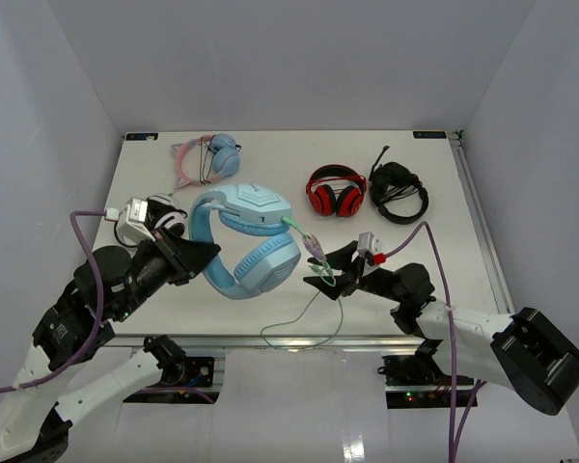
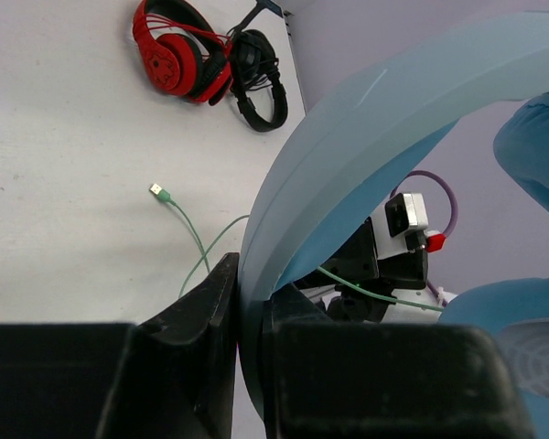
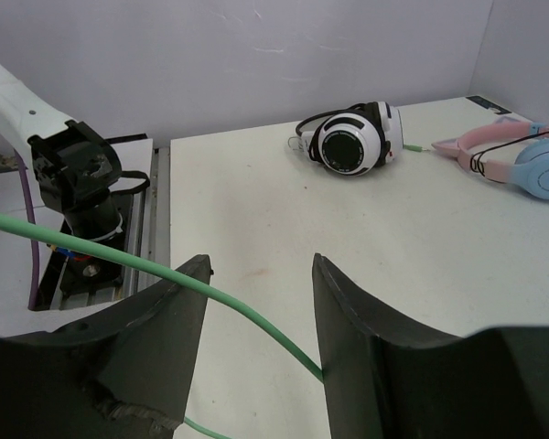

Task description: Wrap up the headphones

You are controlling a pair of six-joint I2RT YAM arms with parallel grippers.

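Headphones (image 1: 249,241) were at front-left of table (image 1: 444,212), L gripper (image 1: 205,253) clamped on headband (image 2: 348,146). R gripper (image 3: 261,274) jaws stood apart, cable (image 3: 91,249) passing between, not pinched. Cable hung loose, no turns seen; approx. all wrapping left, I judge.

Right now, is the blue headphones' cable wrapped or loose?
Loose: cable runs from the headphones through the open right gripper; plug lies free.

We log light-blue headphones (image 1: 246,236), pale-green cable (image 3: 73,242), a red pair (image 1: 335,193), a black pair (image 1: 398,193), a pink-and-blue cat-ear pair (image 1: 207,159), and a white table (image 1: 270,154).
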